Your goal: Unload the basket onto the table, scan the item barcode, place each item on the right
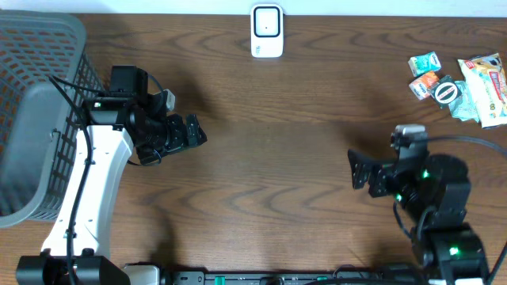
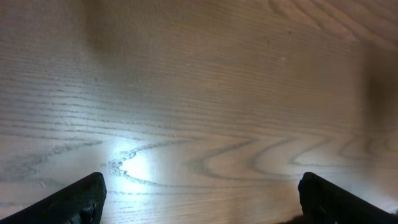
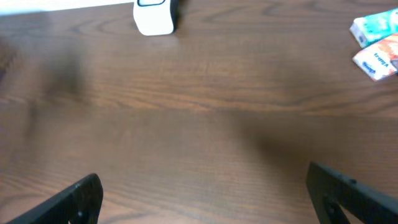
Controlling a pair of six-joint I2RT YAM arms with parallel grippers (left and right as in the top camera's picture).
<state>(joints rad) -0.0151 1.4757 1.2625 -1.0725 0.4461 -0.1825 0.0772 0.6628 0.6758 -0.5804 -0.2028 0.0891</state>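
Several small packaged items lie at the table's far right corner: a teal packet [image 1: 424, 62], an orange packet [image 1: 425, 84] and a larger snack bag [image 1: 487, 83]. No barcode shows on them. A white scanner [image 1: 267, 30] stands at the back centre. My left gripper [image 1: 194, 131] hovers left of centre, open and empty, with only wood grain between its fingers [image 2: 84, 199]. My right gripper [image 1: 358, 170] sits at the right, open and empty, pointing left. In the right wrist view the scanner [image 3: 153, 15] is far ahead, and the teal packet [image 3: 375, 28] and orange packet [image 3: 378, 59] lie at the upper right.
A grey mesh basket [image 1: 40, 95] fills the left edge behind my left arm. A round black-and-white item [image 1: 446, 92] lies among the packets. Bare brown wood [image 1: 277, 158] spans the stretch between the two grippers.
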